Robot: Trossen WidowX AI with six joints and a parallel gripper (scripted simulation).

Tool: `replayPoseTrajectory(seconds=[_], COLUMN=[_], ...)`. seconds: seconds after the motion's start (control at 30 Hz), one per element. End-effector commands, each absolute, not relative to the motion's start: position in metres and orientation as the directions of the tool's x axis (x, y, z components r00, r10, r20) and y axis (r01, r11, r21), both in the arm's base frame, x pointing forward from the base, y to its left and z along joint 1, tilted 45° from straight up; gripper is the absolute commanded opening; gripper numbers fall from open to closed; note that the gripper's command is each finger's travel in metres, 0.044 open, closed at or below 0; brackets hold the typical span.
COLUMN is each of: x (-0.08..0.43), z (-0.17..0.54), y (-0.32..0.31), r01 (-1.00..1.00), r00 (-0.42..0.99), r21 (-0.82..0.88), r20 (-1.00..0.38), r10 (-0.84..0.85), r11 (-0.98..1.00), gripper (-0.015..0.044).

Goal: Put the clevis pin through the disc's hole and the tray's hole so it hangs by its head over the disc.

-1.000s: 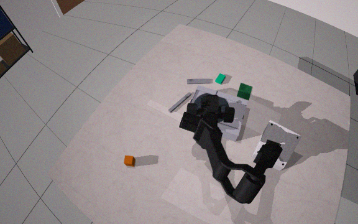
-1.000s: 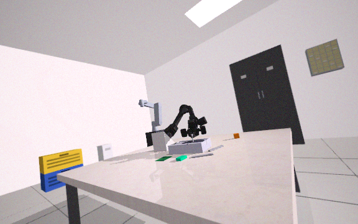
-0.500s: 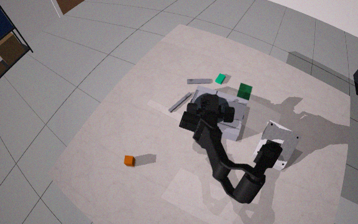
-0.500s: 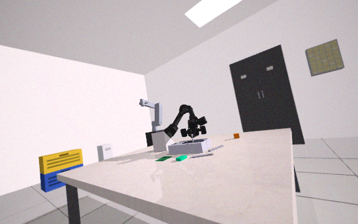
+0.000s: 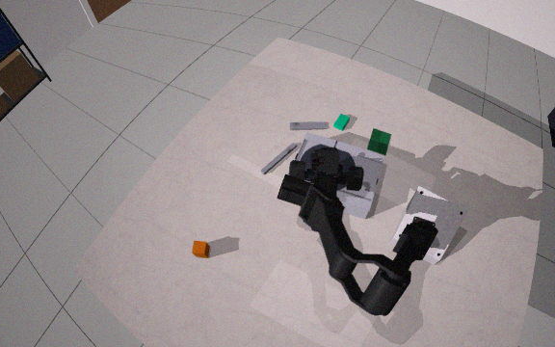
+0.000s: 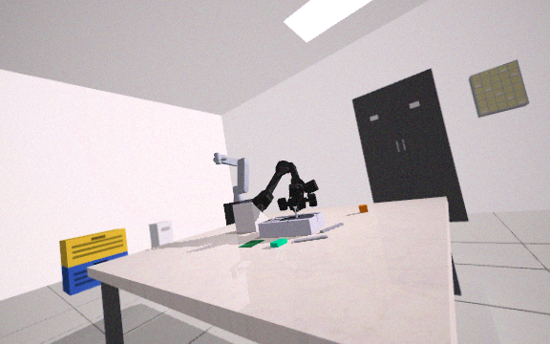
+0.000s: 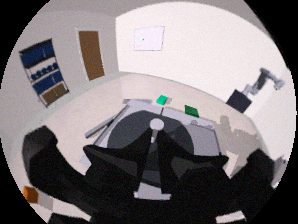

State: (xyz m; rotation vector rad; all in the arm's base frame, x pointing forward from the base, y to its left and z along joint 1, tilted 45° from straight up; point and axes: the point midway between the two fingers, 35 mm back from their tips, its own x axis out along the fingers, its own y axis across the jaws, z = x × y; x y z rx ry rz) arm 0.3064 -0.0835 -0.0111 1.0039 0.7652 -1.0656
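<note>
On a pale table (image 5: 162,289) (image 6: 375,268) in a grey-tiled room, a black gripper (image 5: 326,156) (image 6: 296,210) (image 7: 154,129) pinches the round-headed steel pin (image 6: 296,215) (image 7: 157,124) above the dark disc (image 7: 122,137).

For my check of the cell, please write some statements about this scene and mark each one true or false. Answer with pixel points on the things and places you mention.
1. The tool (image 6: 296,213) (image 7: 154,129) is shut on the pin (image 7: 157,124). True.
2. The orange cube (image 5: 200,249) (image 6: 363,208) (image 7: 30,194) lies inside the tray (image 5: 359,206) (image 6: 285,229) (image 7: 202,129). False: it is on the table (image 5: 162,289) (image 6: 375,268), away from the tray.
3. The disc (image 5: 307,156) (image 7: 122,137) is within the tray's rim. True.
4. Both grey bars (image 5: 309,125) (image 5: 278,158) (image 6: 310,238) (image 6: 331,227) lie on the disc. False: they are on the table, outside the tray.
</note>
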Motion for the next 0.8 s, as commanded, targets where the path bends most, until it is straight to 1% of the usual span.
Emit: replayPoseTrajectory(seconds=[0.0,0.77], x=[0.3062,0.3067], z=[-0.0116,-0.0158], y=[-0.0818,-0.0806], r01=[0.946,0.946], r00=[0.322,0.323], r21=[0.287,0.290], r20=[-0.884,-0.886], r10=[-0.339,-0.333], r11=[0.149,0.146], gripper=[0.0000,0.0000])
